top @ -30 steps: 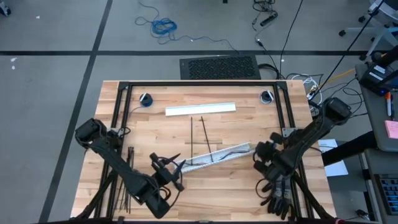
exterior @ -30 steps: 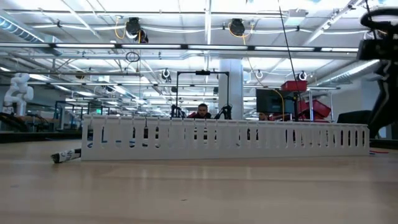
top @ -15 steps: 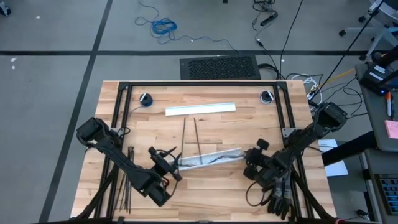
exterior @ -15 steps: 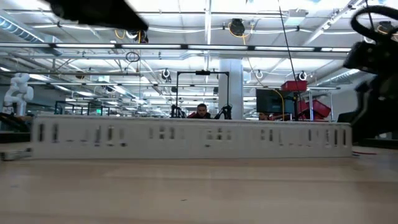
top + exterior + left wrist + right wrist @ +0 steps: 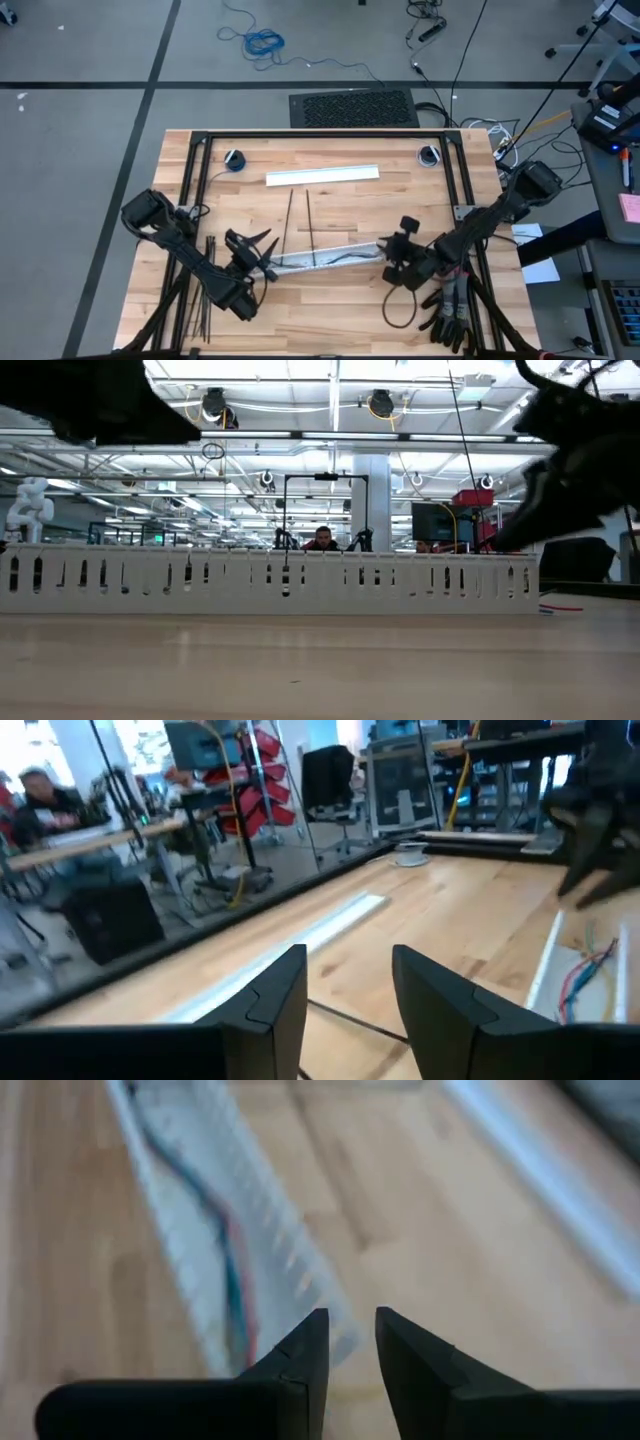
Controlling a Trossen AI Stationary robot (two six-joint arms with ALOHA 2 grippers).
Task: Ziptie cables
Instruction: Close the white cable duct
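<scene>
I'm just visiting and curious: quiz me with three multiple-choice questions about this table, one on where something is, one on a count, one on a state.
1. Where do the cables lie?
A. Inside the white slotted channel
B. On the floor
C. Across the white flat strip

2. How many zipties lie loose between the white flat strip and the channel?
A. None
B. Two
C. Six

3. How are the left gripper's fingers?
A. Clamped on a ziptie
B. Apart, with nothing between them
C. Clamped on the cables

Answers:
1 A: in the high view the cables run along inside the white slotted channel.
2 B: two zipties lie side by side below the white flat strip.
3 B: the left wrist view shows bare table through the gap of the left gripper.
</scene>
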